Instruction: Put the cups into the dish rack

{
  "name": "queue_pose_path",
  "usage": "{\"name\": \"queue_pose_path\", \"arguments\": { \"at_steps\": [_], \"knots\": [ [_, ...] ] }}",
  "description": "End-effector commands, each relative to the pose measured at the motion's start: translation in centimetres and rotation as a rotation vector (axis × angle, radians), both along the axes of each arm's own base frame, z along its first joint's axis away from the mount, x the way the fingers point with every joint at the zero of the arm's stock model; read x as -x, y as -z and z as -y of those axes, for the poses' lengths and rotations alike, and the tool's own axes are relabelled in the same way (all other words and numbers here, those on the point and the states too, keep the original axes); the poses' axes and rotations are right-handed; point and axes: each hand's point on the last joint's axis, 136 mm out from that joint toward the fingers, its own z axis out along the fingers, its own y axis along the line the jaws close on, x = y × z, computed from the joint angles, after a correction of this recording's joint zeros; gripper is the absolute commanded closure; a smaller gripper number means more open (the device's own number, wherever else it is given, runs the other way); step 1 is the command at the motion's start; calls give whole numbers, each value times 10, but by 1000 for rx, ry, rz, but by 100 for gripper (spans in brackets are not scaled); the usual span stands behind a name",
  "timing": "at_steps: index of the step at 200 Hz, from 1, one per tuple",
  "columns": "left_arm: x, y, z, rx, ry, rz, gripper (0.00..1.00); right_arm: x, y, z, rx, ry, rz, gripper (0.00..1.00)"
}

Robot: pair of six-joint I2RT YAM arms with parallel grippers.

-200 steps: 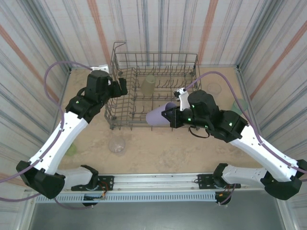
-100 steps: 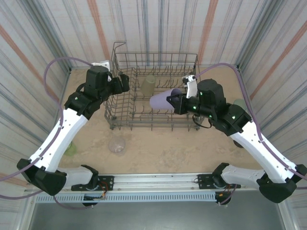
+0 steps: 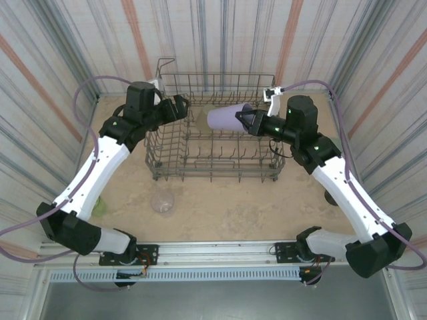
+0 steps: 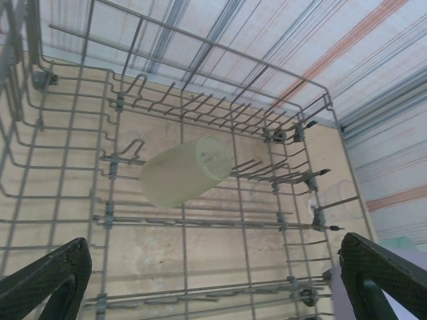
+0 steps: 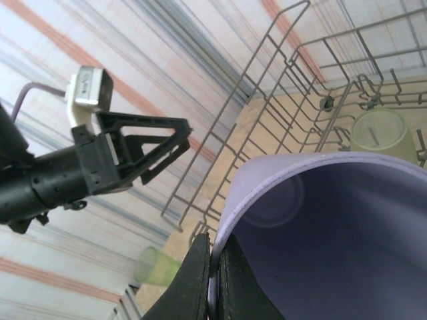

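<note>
Now the right gripper (image 3: pixel 253 121) pinches the lavender cup (image 3: pixel 223 118) by its rim above the dish rack (image 3: pixel 213 175), far side; the left gripper (image 3: pixel 179 107) hovers, jaws spread, over the far-left corner.

A cup (image 4: pixel 187 170) is standing upside down in the dish rack (image 3: pixel 217 175); another cup (image 3: pixel 162 200) is sitting on the worktop (image 3: pixel 227 207) before it.

We're in a robot test cell, a lab rig rather than a kitchen: striped walls (image 3: pixel 53 60), possibly printed sheeting, box in a sandy tabletop (image 3: pixel 227 207). Purple cables (image 3: pixel 100 79) loop out behind the left gripper (image 3: pixel 180 109). A metal rail (image 3: pixel 220 248) carries both arm bases (image 3: pixel 127 248), and a dish rack (image 3: pixel 200 167) sits just below that gripper.
</note>
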Motion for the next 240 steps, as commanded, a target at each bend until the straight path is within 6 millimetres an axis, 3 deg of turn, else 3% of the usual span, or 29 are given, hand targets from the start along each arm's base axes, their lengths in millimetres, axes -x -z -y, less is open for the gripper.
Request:
{"name": "queue_pose_path", "arguments": {
  "at_steps": [1, 34, 85, 124, 179, 240],
  "knots": [
    [-7, -20, 9, 134, 26, -3, 1, -6, -20, -7, -96, -51, 54, 100],
    [-19, -10, 14, 333, 48, -131, 1, -21, -25, -8, -190, -69, 59, 100],
    [-36, -8, 26, 546, 58, -186, 1, -44, -26, -9, -263, -64, 66, 100],
    [-45, 0, 48, 727, 104, -289, 1, -52, -26, -16, -309, -91, 60, 100],
    [-49, 11, 56, 807, 83, -322, 1, -58, -25, -15, -355, -83, 76, 100],
    [-49, 8, 71, 899, 90, -341, 1, -57, -21, -16, -359, -87, 75, 100]
  ]
}}
